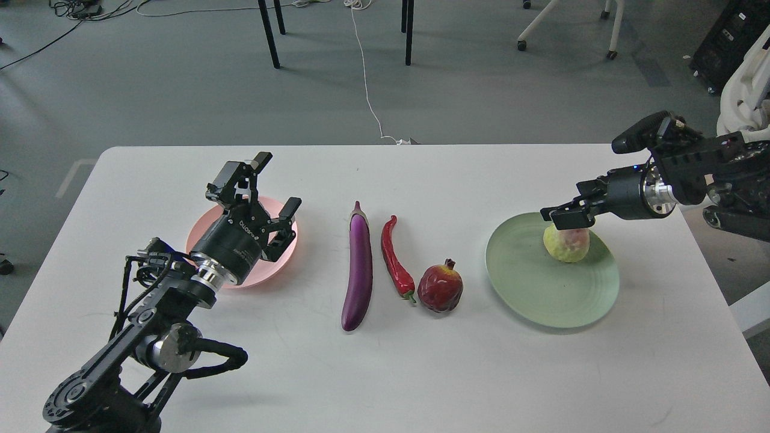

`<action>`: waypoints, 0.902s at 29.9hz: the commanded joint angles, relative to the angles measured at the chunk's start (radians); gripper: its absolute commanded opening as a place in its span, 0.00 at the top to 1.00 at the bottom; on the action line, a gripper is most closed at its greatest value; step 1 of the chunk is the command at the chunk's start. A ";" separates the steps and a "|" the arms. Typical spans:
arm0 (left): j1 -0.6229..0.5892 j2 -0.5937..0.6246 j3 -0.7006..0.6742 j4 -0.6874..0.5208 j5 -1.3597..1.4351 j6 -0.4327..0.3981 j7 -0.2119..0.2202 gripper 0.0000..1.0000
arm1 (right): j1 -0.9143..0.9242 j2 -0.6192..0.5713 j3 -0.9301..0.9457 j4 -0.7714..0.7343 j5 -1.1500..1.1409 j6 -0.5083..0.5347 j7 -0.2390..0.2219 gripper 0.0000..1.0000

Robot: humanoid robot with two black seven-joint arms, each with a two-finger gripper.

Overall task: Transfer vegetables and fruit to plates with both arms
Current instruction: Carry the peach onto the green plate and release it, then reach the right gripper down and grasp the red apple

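The yellow-green fruit (566,245) rests on the back part of the pale green plate (541,291) at the right. My right gripper (563,216) hovers just above it, fingers spread and clear of the fruit. The purple eggplant (358,267), the red chili pepper (396,258) and the dark red pomegranate-like fruit (441,287) lie side by side in the middle of the table. My left gripper (275,185) is open and empty over the pink plate (264,275) at the left.
The white table (385,373) goes on well to the right of the green plate. Beyond the far edge are chair legs (269,33), a white cable (367,84) on the grey floor and a black cabinet (731,36) at the back right.
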 commanded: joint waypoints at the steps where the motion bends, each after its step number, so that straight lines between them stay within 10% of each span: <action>1: 0.000 0.001 0.000 -0.003 0.000 0.000 0.000 0.01 | 0.098 0.068 0.000 0.137 0.095 0.003 0.000 0.03; 12: 0.017 0.005 -0.001 -0.017 0.001 0.000 0.000 0.01 | 0.098 0.408 -0.158 0.170 0.193 -0.009 0.000 0.03; 27: 0.024 0.001 -0.008 -0.015 0.001 -0.001 0.000 0.01 | 0.028 0.471 -0.193 0.056 0.198 -0.006 0.000 0.03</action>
